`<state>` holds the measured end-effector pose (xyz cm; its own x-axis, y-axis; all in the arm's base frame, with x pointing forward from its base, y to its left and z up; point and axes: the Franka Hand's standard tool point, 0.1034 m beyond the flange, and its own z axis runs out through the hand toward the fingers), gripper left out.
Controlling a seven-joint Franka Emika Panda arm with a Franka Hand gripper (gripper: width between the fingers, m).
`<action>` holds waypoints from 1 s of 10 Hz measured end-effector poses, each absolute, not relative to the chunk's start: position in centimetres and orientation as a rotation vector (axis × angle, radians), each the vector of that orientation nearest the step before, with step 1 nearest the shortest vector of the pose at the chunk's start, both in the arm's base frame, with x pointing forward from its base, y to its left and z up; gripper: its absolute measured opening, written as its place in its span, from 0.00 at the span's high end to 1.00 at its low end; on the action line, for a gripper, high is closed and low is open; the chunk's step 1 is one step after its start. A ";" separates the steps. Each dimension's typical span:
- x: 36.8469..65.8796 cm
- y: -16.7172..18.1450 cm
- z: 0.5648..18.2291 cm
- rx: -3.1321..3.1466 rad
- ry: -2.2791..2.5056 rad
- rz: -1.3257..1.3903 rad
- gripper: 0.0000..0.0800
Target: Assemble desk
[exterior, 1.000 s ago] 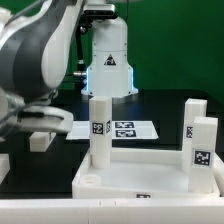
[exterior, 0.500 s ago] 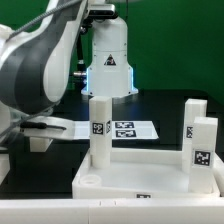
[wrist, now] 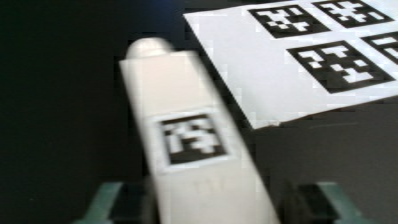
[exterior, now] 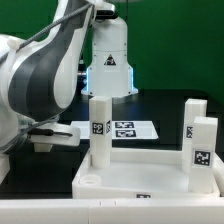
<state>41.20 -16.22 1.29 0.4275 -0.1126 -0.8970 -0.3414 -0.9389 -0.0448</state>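
The white desk tabletop [exterior: 140,180] lies at the front of the exterior view. One white tagged leg [exterior: 100,130] stands upright at its rear-left corner and two more legs [exterior: 200,140] stand at its right side. In the wrist view a fourth white leg [wrist: 187,120] with a square tag lies on the black table. My gripper [wrist: 222,205] is open with a finger [wrist: 111,200] on each side of the leg and a gap between each finger and the leg. In the exterior view the gripper [exterior: 45,135] is low at the left, partly hidden by the arm.
The marker board [exterior: 125,129] lies flat behind the tabletop and also shows in the wrist view [wrist: 320,60], just beside the lying leg's far end. The robot's base [exterior: 108,60] stands at the back. The bulky arm fills the exterior view's left.
The arm's upper links have shifted slightly toward the exterior view's right. The hand has sunk slightly lower over the table at the left. The desk parts have not moved.
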 end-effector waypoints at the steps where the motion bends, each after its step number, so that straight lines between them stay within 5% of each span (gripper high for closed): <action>1: 41.2 -16.2 1.3 -2.461 0.399 1.521 0.65; 4: 42.7 -16.3 3.2 -2.497 0.359 1.451 0.65; 6: 45.8 -16.6 8.2 -2.535 0.297 1.340 0.65; 10: 47.8 -17.4 8.4 -2.758 0.289 0.966 0.64</action>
